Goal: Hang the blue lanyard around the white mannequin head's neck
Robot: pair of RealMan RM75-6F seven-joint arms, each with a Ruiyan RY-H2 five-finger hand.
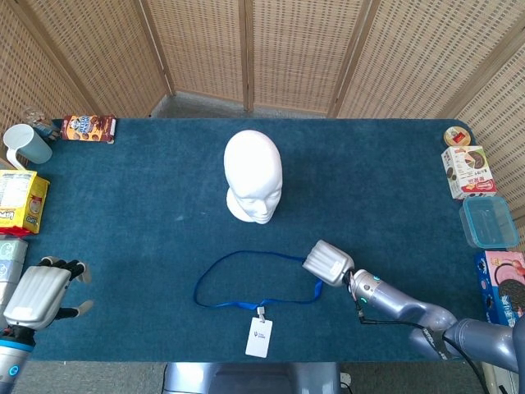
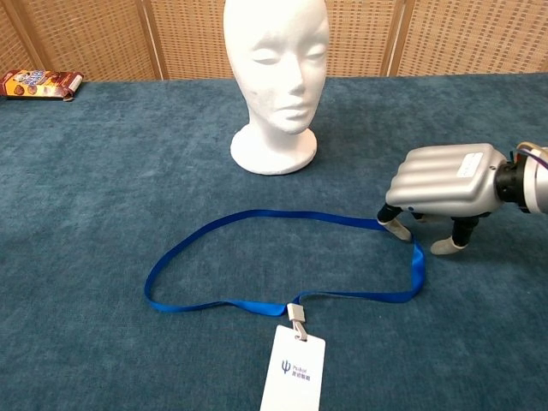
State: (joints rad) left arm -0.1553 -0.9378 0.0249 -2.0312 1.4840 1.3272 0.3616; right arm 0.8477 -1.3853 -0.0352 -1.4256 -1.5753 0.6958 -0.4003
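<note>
The white mannequin head stands upright mid-table, facing me. In front of it the blue lanyard lies flat as a loop, its white badge nearest the front edge. My right hand is palm-down over the loop's right bend. Its fingertips are on the strap there and pull it along. My left hand is held above the front left corner with fingers apart and nothing in it; the chest view does not show it.
A snack packet and a pale blue cup sit at the back left, above a yellow box. Snack boxes and a clear container line the right edge. Wicker screens stand behind the table.
</note>
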